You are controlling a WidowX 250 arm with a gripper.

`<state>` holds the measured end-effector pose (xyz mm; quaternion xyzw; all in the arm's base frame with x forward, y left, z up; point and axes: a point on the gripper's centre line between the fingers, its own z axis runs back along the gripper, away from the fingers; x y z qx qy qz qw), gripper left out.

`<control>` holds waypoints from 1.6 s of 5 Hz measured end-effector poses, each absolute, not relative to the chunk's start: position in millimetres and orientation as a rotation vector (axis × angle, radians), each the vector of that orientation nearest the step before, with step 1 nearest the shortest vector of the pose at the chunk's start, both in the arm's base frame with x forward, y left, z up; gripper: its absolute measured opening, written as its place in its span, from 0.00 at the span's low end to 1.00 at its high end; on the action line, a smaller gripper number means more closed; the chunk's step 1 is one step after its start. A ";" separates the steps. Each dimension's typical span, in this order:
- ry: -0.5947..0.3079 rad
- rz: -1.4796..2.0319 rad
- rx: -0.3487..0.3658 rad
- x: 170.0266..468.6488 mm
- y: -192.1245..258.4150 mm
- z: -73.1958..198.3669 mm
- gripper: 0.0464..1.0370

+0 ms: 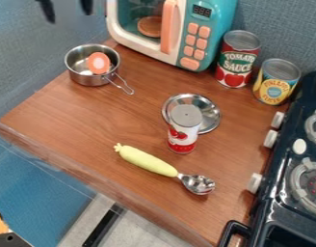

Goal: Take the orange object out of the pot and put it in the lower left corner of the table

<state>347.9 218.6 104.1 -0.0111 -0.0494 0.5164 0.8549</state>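
nearest on the desk (pixel 70 120), a yellow-handled spoon (pixel 148 161) lies slantwise; beyond it a red-and-white can (pixel 184 128) stands upright by a shiny metal dish (pixel 210 116). farther back, at the left, the orange object (pixel 98 63) sits inside the pot (pixel 88 79), so the pick is the step in hand and the placing is yet to do. at the top edge hangs the gripper (pixel 66 7), fingers spread, nothing between them. next it should come over the pot, lower and close on the piece, minding the rim.
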 end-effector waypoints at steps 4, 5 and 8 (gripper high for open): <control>-0.010 0.954 -0.120 363.9 198.3 64.5 0.96; -0.029 0.921 -0.131 372.2 186.2 60.4 0.96; 0.013 0.935 -0.048 376.0 178.2 38.0 0.96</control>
